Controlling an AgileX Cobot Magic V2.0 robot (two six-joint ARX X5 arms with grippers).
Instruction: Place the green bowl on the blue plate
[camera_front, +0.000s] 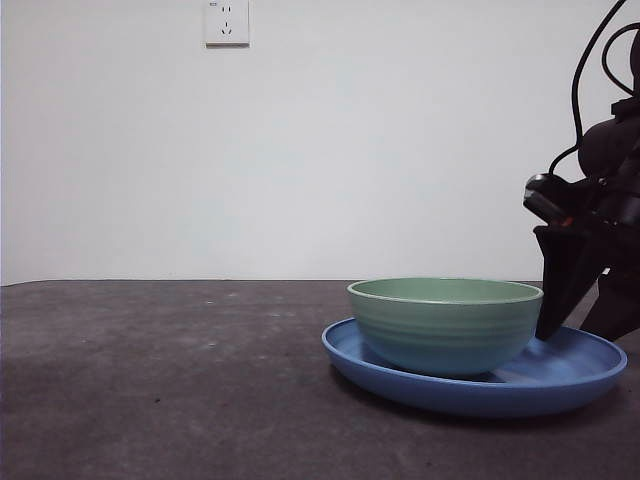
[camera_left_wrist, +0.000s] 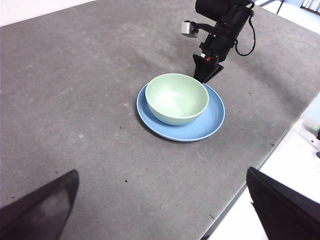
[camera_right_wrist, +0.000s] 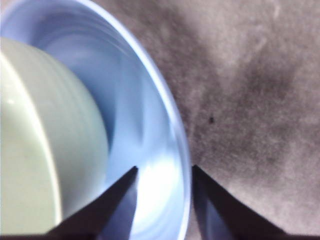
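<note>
Grey table (camera_left_wrist: 75, 100) holds green bowl (camera_front: 445, 322) on blue plate (camera_front: 480, 385) — only the wrist view shows right tool (camera_right_wrist: 162, 172) parted astride its rim.

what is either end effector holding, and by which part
Nothing. The right end effector is open, its jaws straddling the rim of the blue plate without closing on it, beside the green bowl. The left end effector is open too.

lab-like room | bare white wall (camera_front: 400, 140) | wall socket (camera_front: 227, 22) | grey table (camera_front: 150, 380)
</note>
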